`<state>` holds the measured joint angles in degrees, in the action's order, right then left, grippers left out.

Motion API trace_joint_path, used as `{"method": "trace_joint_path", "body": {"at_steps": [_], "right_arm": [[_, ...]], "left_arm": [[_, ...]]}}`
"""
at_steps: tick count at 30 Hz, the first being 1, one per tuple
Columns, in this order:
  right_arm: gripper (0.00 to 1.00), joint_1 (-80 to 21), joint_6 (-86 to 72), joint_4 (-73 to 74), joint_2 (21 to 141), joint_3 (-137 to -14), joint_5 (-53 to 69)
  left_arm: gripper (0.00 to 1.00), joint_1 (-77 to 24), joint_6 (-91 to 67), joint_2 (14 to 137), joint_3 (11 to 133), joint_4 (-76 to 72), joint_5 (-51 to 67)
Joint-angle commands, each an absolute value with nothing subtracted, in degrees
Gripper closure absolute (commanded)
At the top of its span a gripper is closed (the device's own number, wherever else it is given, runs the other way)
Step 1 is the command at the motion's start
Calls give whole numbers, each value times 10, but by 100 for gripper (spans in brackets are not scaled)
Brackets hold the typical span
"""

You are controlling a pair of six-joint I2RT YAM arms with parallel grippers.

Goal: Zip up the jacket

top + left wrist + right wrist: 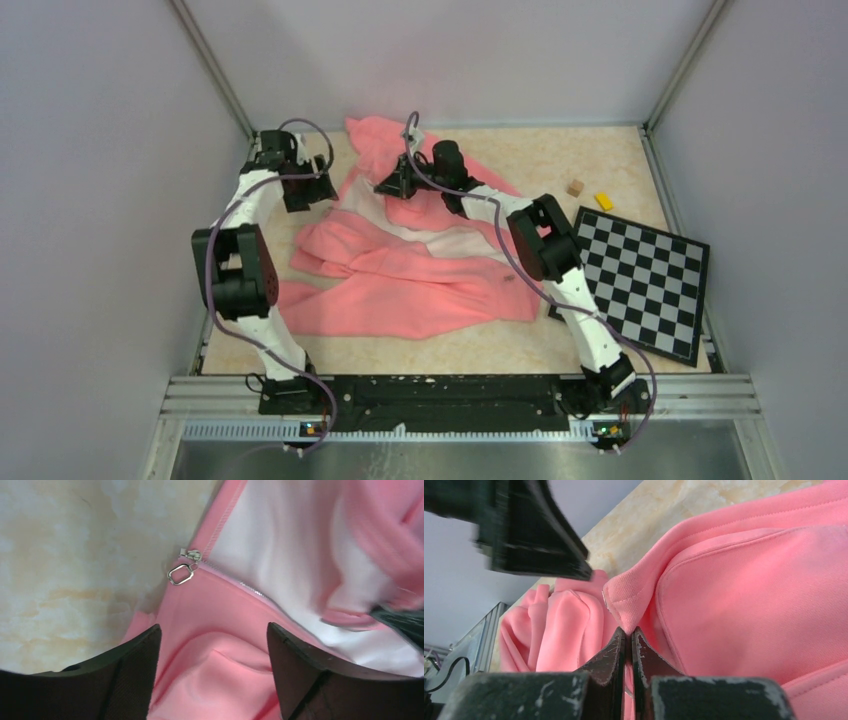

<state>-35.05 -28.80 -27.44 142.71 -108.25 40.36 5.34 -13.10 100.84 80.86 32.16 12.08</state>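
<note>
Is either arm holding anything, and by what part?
The right gripper is shut on the jacket, pinching a stitched fabric edge. The left gripper holds nothing; its fingers stand open near the zipper pull.

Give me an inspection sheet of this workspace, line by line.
Surface: beige marbled table.
Job's things: pink jacket crumpled, front open, pale lining showing; zipper pull ungripped.
Clutter: wooden block, yellow block, checkerboard at right.
Grippers: left gripper open over jacket near the pull; right gripper shut on a jacket edge.
Cables: purple cables along both arms.
Surroundings: grey walls, metal frame.
</note>
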Motion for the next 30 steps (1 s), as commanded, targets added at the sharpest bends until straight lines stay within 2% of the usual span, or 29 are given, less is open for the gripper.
{"method": "trace_joint_path", "body": {"at_steps": [1,7,8,10,11,16,19,25,29,30], "right_arm": [[100,-347,-297,-315,1411,-1081,425],[100,-347,-302,-322,1412,-1082,429],[100,-347,-303,-323,1412,-1082,430],[100,-347,-304,-321,1412,-1081,431],[100,-347,-303,-320,1412,-1081,432],[100,-347,-300,-319,1408,-1078,431],[100,-347,-301,-321,1407,-1076,430],[100,-347,-302,-325,1407,-1072,426],[100,-347,-302,-328,1406,-1069,427],[100,-347,-303,-329,1406,-1068,428]], "left_arm": [[27,55,-118,1097,866,406,134],[33,55,-127,1078,809,366,198],[40,55,-129,1079,806,366,209],[62,55,-135,1071,799,365,222],[68,55,-136,1057,789,355,231],[78,54,-125,923,669,235,236],[85,53,-134,880,626,211,250],[85,14,-146,830,546,204,270],[70,8,-205,807,501,196,291],[61,8,-220,804,494,195,298]]}}
